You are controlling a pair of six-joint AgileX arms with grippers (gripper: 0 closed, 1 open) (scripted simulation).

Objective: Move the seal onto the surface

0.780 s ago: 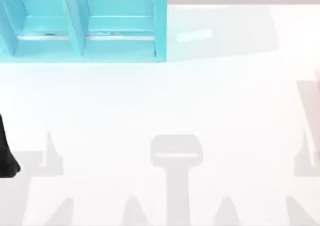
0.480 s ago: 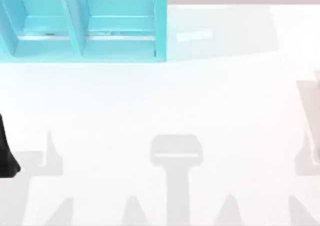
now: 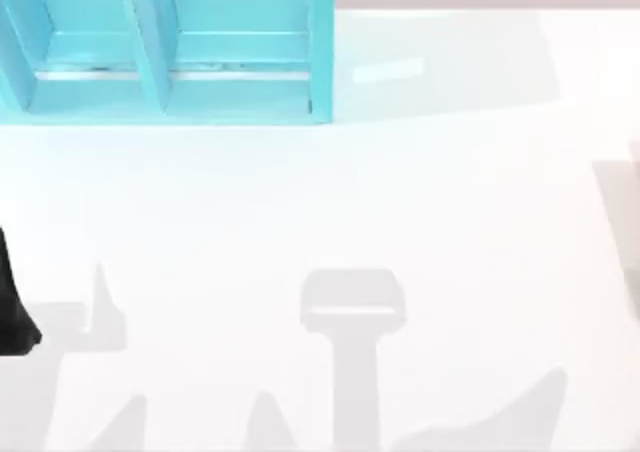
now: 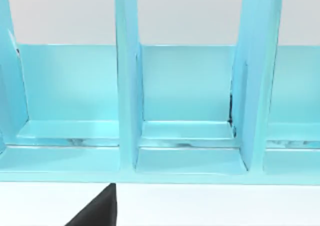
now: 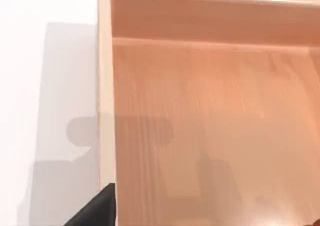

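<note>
The seal is out of view. The surface (image 3: 330,202) is the wide white tabletop, bare across its middle apart from grey arm shadows. A black part of my left arm (image 3: 15,312) sits at the table's left edge. In the left wrist view a black bit of my left gripper (image 4: 97,211) hangs over the white top, facing the turquoise shelf (image 4: 187,111). In the right wrist view a black bit of my right gripper (image 5: 100,206) hovers at the pale rim of a light wooden box (image 5: 210,111) whose floor looks bare.
The turquoise shelf unit (image 3: 170,52) with open compartments stands at the back left of the table. A pale box edge (image 3: 633,157) peeks in at the right edge. Grey shadows lie along the front of the table.
The shadows at the table's front right have shifted and stretched into a slanted shape, and the shadow at the right edge has gone. The left arm has stayed put.
</note>
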